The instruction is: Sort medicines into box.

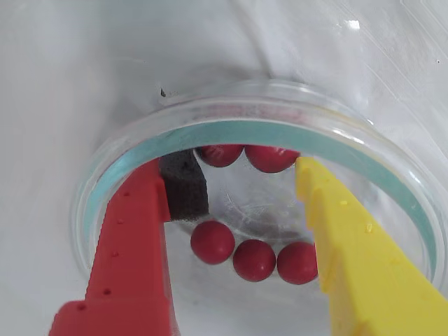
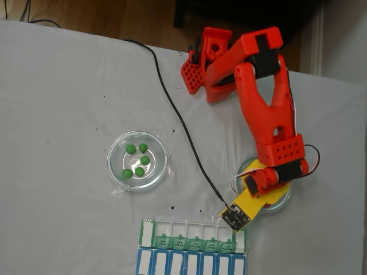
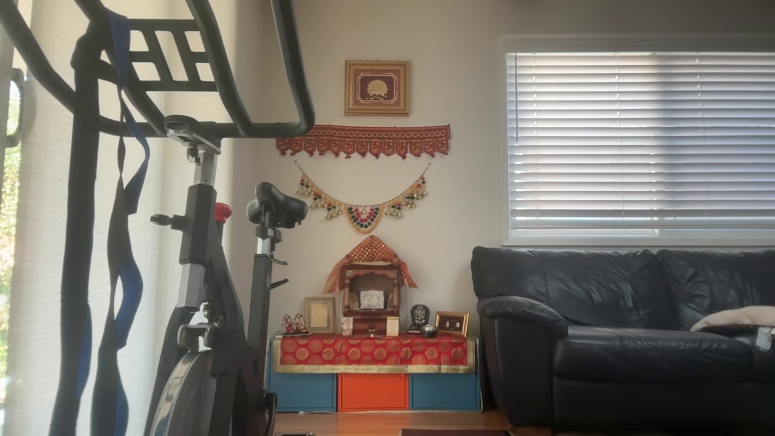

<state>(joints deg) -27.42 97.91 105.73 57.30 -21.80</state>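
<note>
Reaching down into a round glass dish (image 1: 392, 157), the gripper (image 1: 241, 183) stands with its jaws spread wide, holding nothing; in the wrist view its red finger (image 1: 136, 238), tipped with a black pad (image 1: 185, 185), is on the left and its yellow finger (image 1: 357, 252) on the right. Five dark red medicines (image 1: 254, 260) lie between them on the dish floor, three in a near row and two at the far wall. In the fixed view, five green medicines (image 2: 139, 171) sit in another glass dish (image 2: 117, 146) well to the left. The box (image 2: 148, 233) lies at the near table edge, touching a blue-framed row (image 2: 189, 264).
</note>
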